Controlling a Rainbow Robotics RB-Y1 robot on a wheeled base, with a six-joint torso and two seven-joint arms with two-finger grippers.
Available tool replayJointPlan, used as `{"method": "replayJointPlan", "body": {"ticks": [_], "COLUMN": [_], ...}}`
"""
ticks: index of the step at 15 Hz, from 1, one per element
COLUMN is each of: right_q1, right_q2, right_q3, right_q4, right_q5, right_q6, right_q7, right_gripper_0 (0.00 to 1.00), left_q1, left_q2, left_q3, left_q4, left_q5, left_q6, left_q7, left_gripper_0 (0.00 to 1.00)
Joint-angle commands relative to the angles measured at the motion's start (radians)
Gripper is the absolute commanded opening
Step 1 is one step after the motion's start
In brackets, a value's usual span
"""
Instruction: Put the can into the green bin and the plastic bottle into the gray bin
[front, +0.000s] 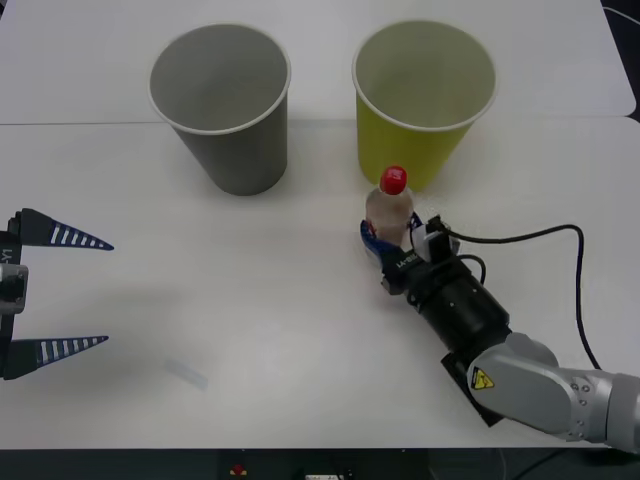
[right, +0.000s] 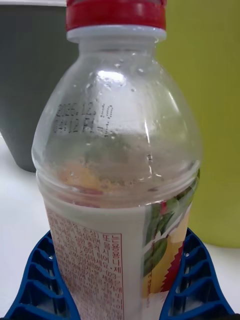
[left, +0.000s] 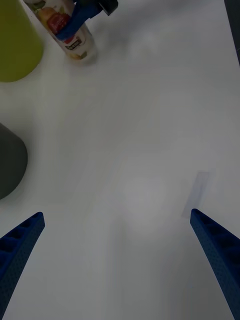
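Observation:
The plastic bottle (front: 389, 205), clear with a red cap, stands on the white table just in front of the green bin (front: 405, 140). My right gripper (front: 388, 236) is shut on the bottle's lower body. In the right wrist view, blue fingers (right: 37, 280) press both sides of the plastic bottle (right: 120, 165), with the gray bin (right: 25, 75) and green bin (right: 210, 100) behind it. The gray bin (front: 235, 140) stands upright to the left of the green one. My left gripper (front: 85, 292) hangs open at the table's left edge, holding nothing. The can is out of view.
A small clear strip (front: 187, 373) lies on the table near the front left. A black cable (front: 560, 235) loops over the table to the right of my right arm. The table's front edge (front: 320, 448) runs close below both arms.

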Motion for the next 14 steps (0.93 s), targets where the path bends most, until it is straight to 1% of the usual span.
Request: {"method": "replayJointPlan", "body": {"ticks": [1,4,5,7,8,9,12,14], "right_q1": [0.057,0.133,0.163,0.209,0.234,0.252,0.304,0.324], "right_q2": [-0.060,-0.119,-0.134,-0.145,-0.149,-0.149,-0.142,-0.129], "right_q3": [-0.081,-0.218,-0.285,-0.390,-0.460,-0.512,-0.701,-0.807], "right_q4": [-0.105,-0.222,-0.268,-0.331,-0.371,-0.398,-0.487,-0.526], "right_q5": [0.039,0.098,0.125,0.151,0.154,0.156,0.139,0.056], "right_q6": [-0.111,-0.292,-0.383,-0.531,-0.628,-0.700,-0.959,-1.108], "right_q7": [0.011,0.020,0.025,0.026,0.026,0.026,0.014,0.008], "right_gripper_0": [0.00,0.00,0.00,0.00,0.00,0.00,0.00,0.00], "left_q1": [0.000,0.000,0.000,0.000,0.000,0.000,0.000,0.000], "left_q2": [0.000,0.000,0.000,0.000,0.000,0.000,0.000,0.000], "left_q3": [0.000,0.000,0.000,0.000,0.000,0.000,0.000,0.000], "left_q4": [0.000,0.000,0.000,0.000,0.000,0.000,0.000,0.000], "left_q5": [0.000,0.000,0.000,0.000,0.000,0.000,0.000,0.000], "left_q6": [0.000,0.000,0.000,0.000,0.000,0.000,0.000,0.000], "left_q7": [0.000,0.000,0.000,0.000,0.000,0.000,0.000,0.000], "left_gripper_0": [1.00,1.00,1.00,1.00,1.00,1.00,1.00,1.00]}}
